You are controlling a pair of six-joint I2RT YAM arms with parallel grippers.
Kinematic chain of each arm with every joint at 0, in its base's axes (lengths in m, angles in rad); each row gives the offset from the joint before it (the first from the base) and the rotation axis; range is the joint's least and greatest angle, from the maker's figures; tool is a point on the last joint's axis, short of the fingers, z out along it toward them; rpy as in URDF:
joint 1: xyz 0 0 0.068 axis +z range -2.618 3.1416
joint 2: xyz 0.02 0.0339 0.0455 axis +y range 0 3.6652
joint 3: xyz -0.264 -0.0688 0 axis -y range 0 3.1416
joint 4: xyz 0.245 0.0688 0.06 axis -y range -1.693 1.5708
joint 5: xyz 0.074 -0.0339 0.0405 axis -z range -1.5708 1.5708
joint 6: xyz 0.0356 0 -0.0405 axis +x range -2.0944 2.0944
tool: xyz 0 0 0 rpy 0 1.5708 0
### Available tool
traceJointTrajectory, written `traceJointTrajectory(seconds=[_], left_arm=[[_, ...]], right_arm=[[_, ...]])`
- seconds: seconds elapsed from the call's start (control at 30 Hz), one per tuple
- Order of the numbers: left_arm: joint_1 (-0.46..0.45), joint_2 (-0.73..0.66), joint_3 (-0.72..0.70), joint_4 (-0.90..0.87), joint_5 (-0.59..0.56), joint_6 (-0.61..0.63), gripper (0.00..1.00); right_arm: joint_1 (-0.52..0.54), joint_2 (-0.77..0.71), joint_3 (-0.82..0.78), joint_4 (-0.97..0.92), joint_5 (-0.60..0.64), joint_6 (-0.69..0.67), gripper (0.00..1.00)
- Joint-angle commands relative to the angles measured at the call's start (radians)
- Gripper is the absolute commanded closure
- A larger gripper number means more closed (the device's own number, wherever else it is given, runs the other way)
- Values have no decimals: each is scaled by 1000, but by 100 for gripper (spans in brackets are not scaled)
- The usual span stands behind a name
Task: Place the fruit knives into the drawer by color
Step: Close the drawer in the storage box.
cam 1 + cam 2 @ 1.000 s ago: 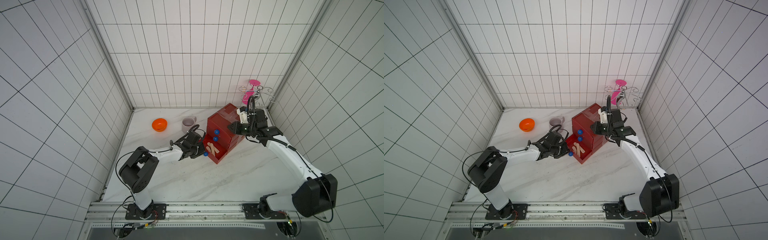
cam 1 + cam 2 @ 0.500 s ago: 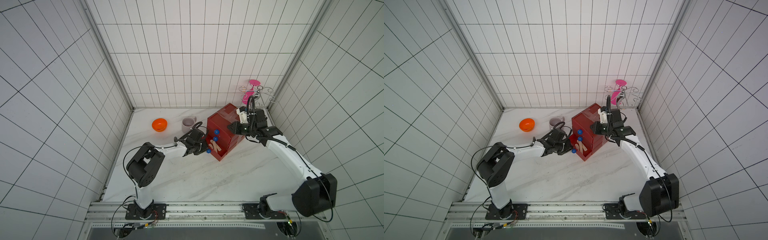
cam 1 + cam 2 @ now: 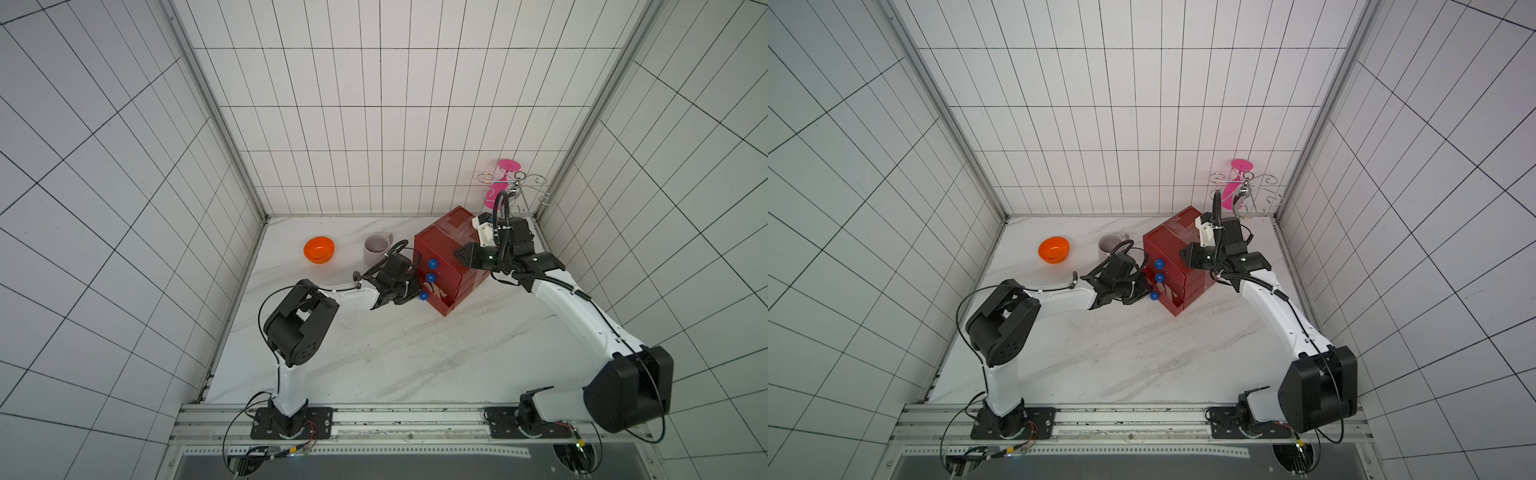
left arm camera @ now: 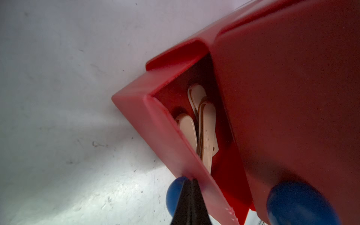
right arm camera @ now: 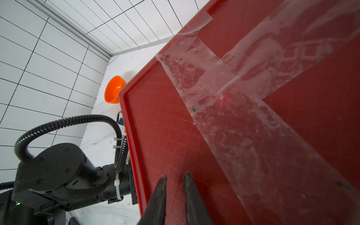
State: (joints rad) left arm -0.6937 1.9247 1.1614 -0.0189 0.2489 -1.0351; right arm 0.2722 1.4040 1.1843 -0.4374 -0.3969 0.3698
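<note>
My left hand (image 4: 191, 187) has its fingers pressed together, with nothing between them. Their tips sit against the front panel of the lowest of the 3 drawers, right beside its blue knob (image 4: 174, 192). That lowest tray (image 3: 444, 305) stands partly out of the red drawer (image 3: 442, 249), which sits toward the back right of the tabletop (image 3: 395, 353). Inside the tray lie the peach-pink fruit knives (image 4: 206, 124), 3 rounded ends showing, overlapping one another; in a top view they are a pale streak (image 3: 434, 288) behind the knob. I cannot see any knives of other colours.

My right hand (image 5: 175, 175) rests on the taped top of the drawer near its front edge, fingers a narrow slit apart and pinching nothing; both top views show it pointing down onto the lid (image 3: 1187, 255).

Left of the drawer stand a pale mug (image 3: 376, 249) and, farther left, an orange bowl (image 3: 318, 249).
</note>
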Motion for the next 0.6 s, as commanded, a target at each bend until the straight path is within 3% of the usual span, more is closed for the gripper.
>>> traceJointTrajectory(seconds=[0.0, 0.57], left_arm=[[-14, 34, 26, 68, 29, -27, 100], [-34, 108, -39, 362, 34, -166, 100]], right_arm=[[8, 145, -134, -460, 35, -11, 80], [4, 156, -134, -465, 29, -18, 80]])
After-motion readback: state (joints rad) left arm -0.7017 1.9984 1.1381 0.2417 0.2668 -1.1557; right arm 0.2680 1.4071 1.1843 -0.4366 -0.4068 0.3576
